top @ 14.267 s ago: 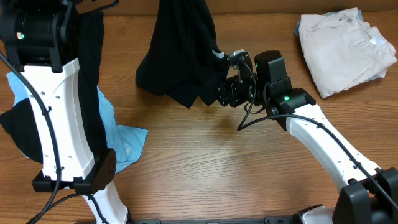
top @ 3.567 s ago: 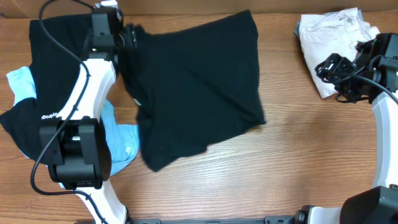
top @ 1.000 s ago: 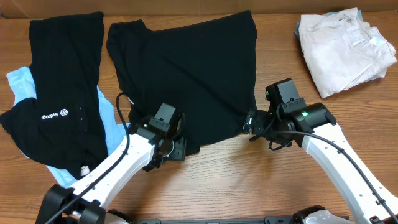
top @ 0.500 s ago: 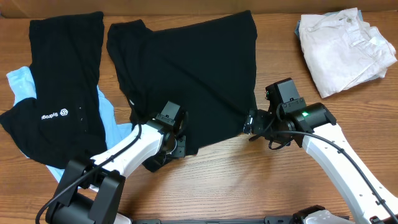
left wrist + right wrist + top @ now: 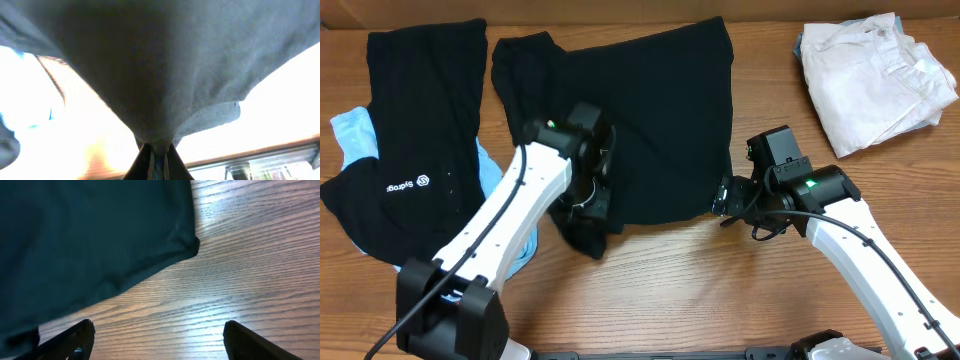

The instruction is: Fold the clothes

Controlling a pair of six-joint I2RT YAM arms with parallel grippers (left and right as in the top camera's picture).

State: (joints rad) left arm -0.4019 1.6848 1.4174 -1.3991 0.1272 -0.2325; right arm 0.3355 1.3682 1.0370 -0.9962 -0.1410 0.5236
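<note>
The plain black T-shirt [image 5: 650, 110] lies spread across the middle of the table. My left gripper [image 5: 592, 200] is shut on its near left edge and holds that part raised, so a fold of black cloth [image 5: 582, 236] hangs below it. In the left wrist view the dark cloth [image 5: 165, 65] fills the upper part of the frame and runs down into the closed left gripper [image 5: 157, 157]. My right gripper [image 5: 720, 197] stands open just off the shirt's near right corner [image 5: 192, 245], low over bare wood, with nothing between the right gripper's [image 5: 157, 340] fingers.
A black garment with white lettering [image 5: 410, 150] lies at the left over a light-blue one [image 5: 350, 135]. A pile of white clothes [image 5: 875, 75] sits at the back right. Bare wooden table [image 5: 720, 290] runs along the front.
My left gripper has lowered the T-shirt onto the table and shut on its near left edge. The right gripper has moved to the right and a little lower, its jaws slightly wider.
</note>
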